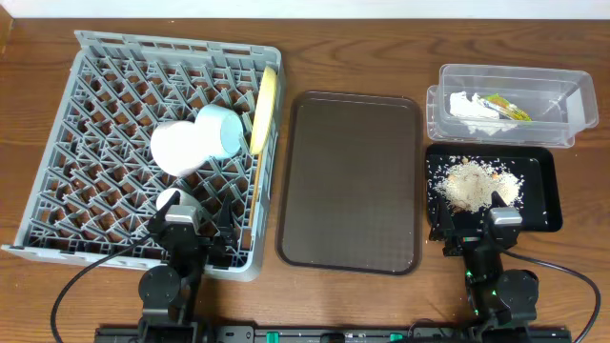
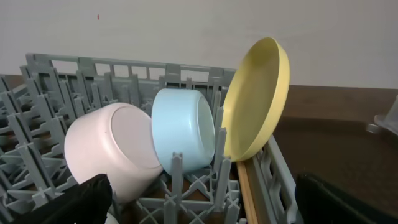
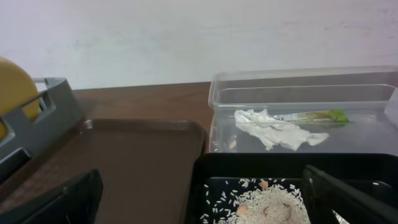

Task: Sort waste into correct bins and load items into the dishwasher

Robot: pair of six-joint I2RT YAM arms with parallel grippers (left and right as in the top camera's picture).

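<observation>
Both my tools were spread, empty: left tool (image 1: 181,227) over the near edge of the large grey plastic lattice dish rack (image 1: 105,86), right tool (image 1: 479,232) at the near rim of the shallow glossy black tray (image 1: 543,181) holding the pale rice-like scraps (image 1: 469,184). Main risk: the round yellow-green plate (image 1: 264,110) stood on edge at the rack's right wall, small light blue bowl (image 1: 224,129) and small white bowl (image 1: 179,146) on their sides beside it, so bumping the rack could tip the plate out. Clipping the black tray could scatter rice onto the table (image 1: 324,300).
</observation>
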